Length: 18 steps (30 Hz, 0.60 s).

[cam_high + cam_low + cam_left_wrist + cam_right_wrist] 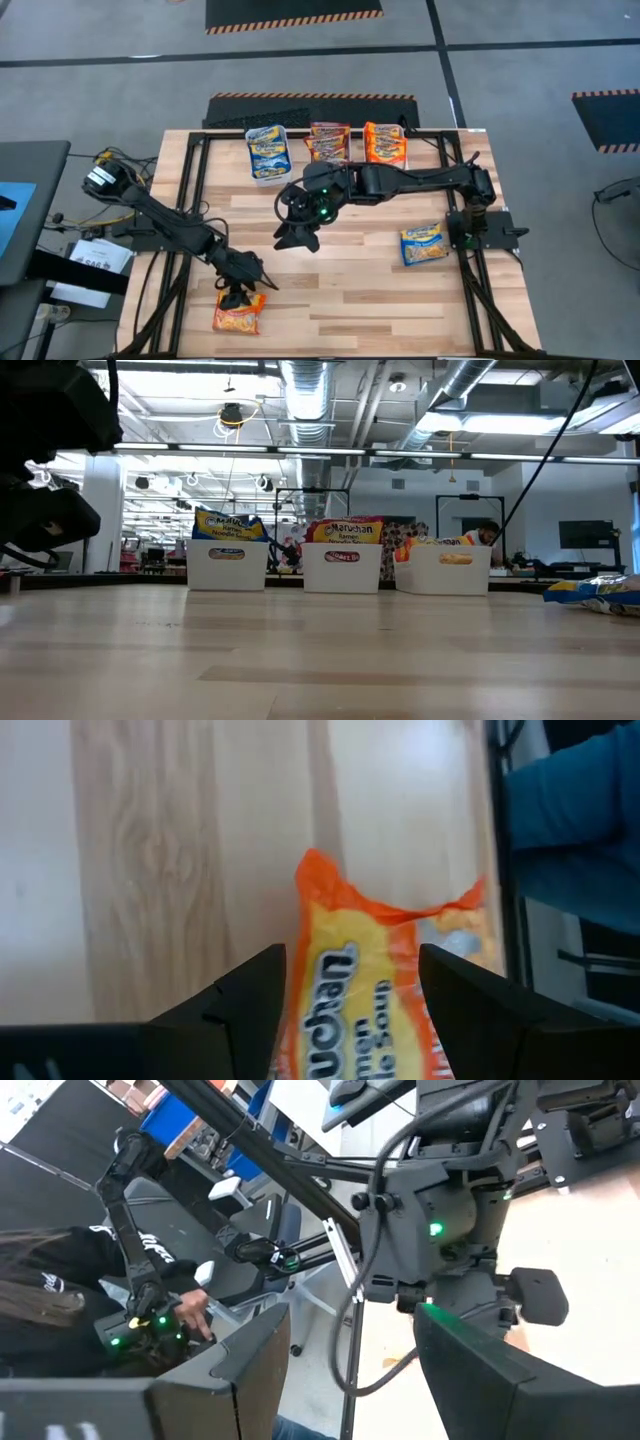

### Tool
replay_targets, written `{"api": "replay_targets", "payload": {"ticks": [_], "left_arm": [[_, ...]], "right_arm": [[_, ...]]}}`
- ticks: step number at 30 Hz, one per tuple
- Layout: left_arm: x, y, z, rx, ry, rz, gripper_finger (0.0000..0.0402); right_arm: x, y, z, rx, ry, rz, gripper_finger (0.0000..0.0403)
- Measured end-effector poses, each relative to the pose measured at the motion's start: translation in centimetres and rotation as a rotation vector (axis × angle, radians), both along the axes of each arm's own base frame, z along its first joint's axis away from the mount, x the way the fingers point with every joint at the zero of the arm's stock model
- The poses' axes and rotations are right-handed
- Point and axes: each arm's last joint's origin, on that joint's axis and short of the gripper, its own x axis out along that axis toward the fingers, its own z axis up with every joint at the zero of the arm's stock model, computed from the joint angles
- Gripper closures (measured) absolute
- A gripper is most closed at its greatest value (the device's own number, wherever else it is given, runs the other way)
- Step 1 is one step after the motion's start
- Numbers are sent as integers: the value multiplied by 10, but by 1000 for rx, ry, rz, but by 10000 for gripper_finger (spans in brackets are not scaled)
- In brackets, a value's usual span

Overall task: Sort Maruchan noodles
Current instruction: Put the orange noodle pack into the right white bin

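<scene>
An orange Maruchan packet (238, 316) lies flat near the table's near left corner. My left gripper (238, 293) hangs just over its far end, open. In the left wrist view the packet (352, 982) shows between and under the two fingers, and I see no touch. My right gripper (298, 236) is open and empty over the table's middle. A blue packet (424, 245) lies flat at the right and also shows in the low view (598, 591). At the far edge stand three white bins: blue packets (267, 150), maroon packets (329, 142) and orange packets (385, 143).
The black frame rail (196, 200) runs along the table's left side, close to my left arm. The right arm's base (480, 222) stands at the right edge, next to the blue packet. A person (60, 1295) sits beyond the table's near side. Bare wood (350, 290) lies in the near middle.
</scene>
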Motion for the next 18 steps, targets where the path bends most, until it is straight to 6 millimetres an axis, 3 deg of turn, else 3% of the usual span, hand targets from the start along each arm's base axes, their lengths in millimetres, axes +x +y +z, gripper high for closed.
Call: {"api": "replay_targets", "payload": {"ticks": [7,18], "left_arm": [[-1,0,-2,20,9,-8,187],[9,-10,-22,-35,50,-33,187]], "right_arm": [[-1,7,0,0,1,16,163],[-1,9,0,1,0,20,163]]}}
